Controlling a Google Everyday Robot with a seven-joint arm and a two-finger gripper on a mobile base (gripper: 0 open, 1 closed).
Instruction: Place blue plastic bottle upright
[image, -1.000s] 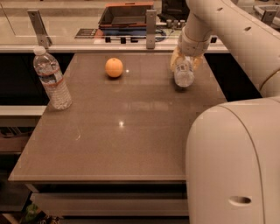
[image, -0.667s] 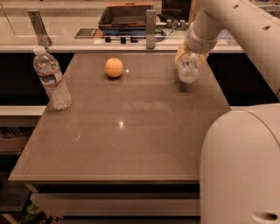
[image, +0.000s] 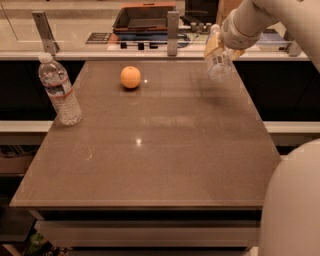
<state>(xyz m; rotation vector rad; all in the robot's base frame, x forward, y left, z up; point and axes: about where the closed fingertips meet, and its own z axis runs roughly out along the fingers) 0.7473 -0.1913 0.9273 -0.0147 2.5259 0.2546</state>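
Note:
The blue plastic bottle (image: 219, 63) is a small clear bottle with a pale label. It hangs in the air above the table's far right corner, roughly upright with its base lowest. My gripper (image: 218, 47) is shut on its upper part, and the arm comes in from the upper right. The bottle's cap is hidden by the fingers.
A taller clear bottle (image: 59, 90) with a reddish label band stands at the table's left edge. An orange (image: 130, 77) lies at the far middle of the brown table (image: 150, 150). A counter with metal posts and a dark tray runs behind. The robot's white body fills the lower right corner.
The gripper has lifted the blue plastic bottle off the table top and carried it up and slightly right. The tall bottle and the orange have stayed put.

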